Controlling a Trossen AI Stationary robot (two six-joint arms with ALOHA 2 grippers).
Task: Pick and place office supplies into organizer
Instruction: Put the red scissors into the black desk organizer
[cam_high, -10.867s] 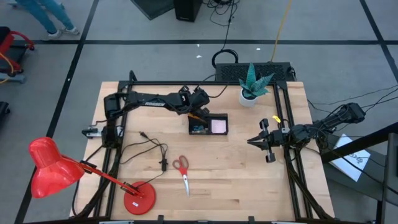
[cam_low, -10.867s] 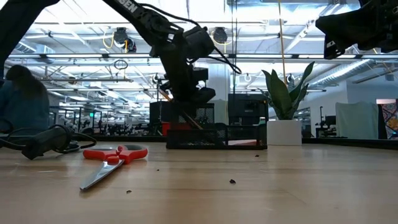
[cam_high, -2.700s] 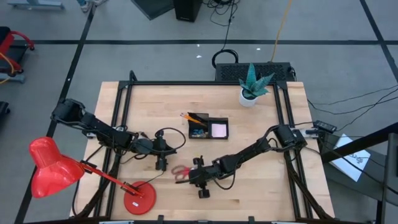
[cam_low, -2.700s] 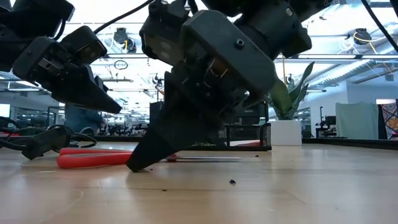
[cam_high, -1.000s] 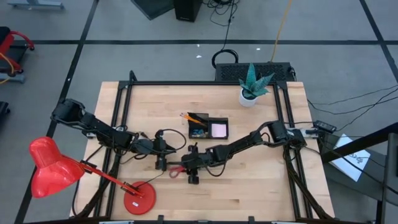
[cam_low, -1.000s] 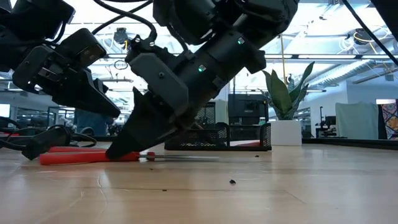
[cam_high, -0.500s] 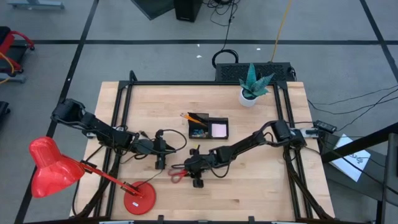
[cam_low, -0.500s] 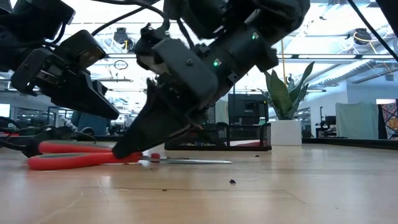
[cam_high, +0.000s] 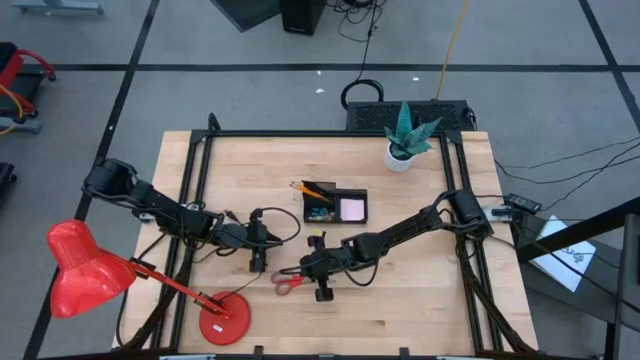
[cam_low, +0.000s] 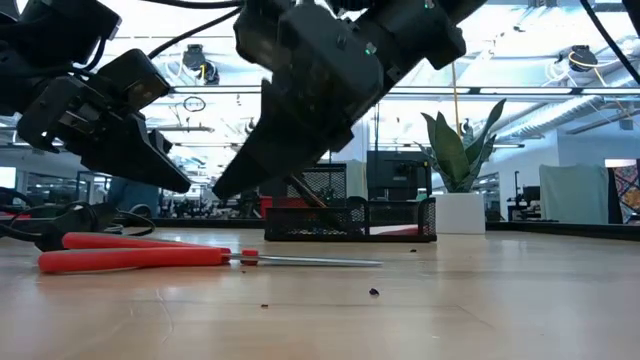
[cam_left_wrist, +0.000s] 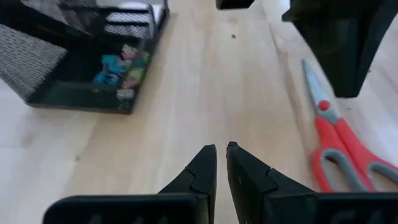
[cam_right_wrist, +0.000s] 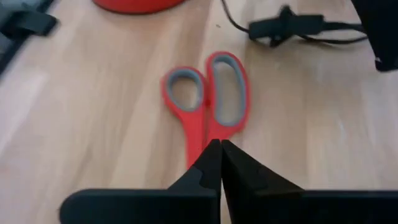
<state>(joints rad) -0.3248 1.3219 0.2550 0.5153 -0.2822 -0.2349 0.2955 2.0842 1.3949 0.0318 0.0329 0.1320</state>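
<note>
While I watch from the low camera, the scissors (cam_low: 200, 258) lie flat on the wood nearest the lens, red handles toward the left arm, blades shut and pointing the other way. My right gripper (cam_high: 306, 266) hangs just above them with its fingers pressed together and nothing between them; from its own wrist camera the fingertips (cam_right_wrist: 211, 155) sit over the neck where the handles (cam_right_wrist: 208, 93) meet. The left gripper (cam_high: 268, 238) waits beside it, also clear of the surface, fingers nearly touching and empty, close to a black cable plug (cam_high: 258, 264) on the boards. Bare wood runs open in front of the scissors toward the near edge, and more lies between the blades and the right-hand rail. The red lamp (cam_high: 85, 268) crowds the near left corner, its base (cam_high: 224, 322) on the table (cam_high: 420, 300).

Behind the grippers stands the black mesh organizer (cam_high: 335, 203), with orange pencils (cam_high: 312, 187) leaning out of the taller compartment, small coloured clips (cam_left_wrist: 121, 65) inside, and a pink pad (cam_high: 351, 205) in the low one. Farther back, a potted plant (cam_high: 408, 135) sits at the far right corner. Beyond it, grey floor, loose cables and a bright hall with ceiling trusses.
</note>
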